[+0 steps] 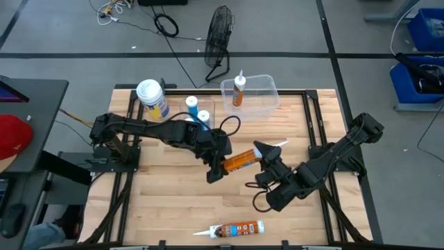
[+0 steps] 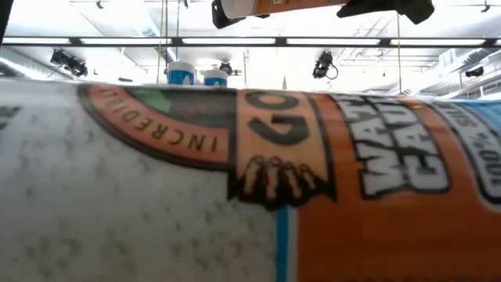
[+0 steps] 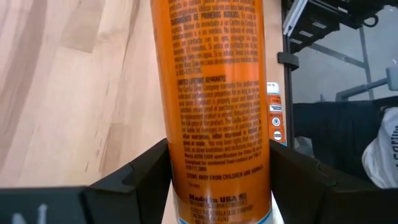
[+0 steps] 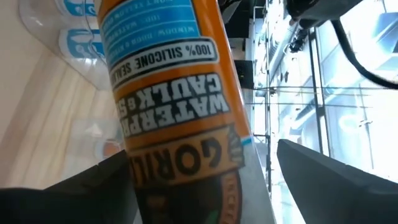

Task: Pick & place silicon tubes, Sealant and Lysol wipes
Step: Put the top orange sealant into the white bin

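Above the middle of the table (image 1: 173, 208), my left gripper (image 1: 216, 165) clamps the orange sealant tube's (image 1: 239, 161) base end. It slants upward, nozzle aimed toward my right gripper (image 1: 269, 165), whose fingers stand spread around it.

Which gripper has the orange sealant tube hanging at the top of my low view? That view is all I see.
Observer: The left gripper is clamped on the orange sealant tube above mid-table.
Operator: And the other arm?
Observer: The right gripper is at the tube's nozzle end, jaws open around it without gripping.
Operator: What fills my picture?
Observer: Most likely the second orange-and-white sealant tube, lying at the table's near edge, close to your camera.
Operator: Where are the wipes?
Observer: The round Lysol wipes canister, with its white lid, stands upright at the table's far left corner.
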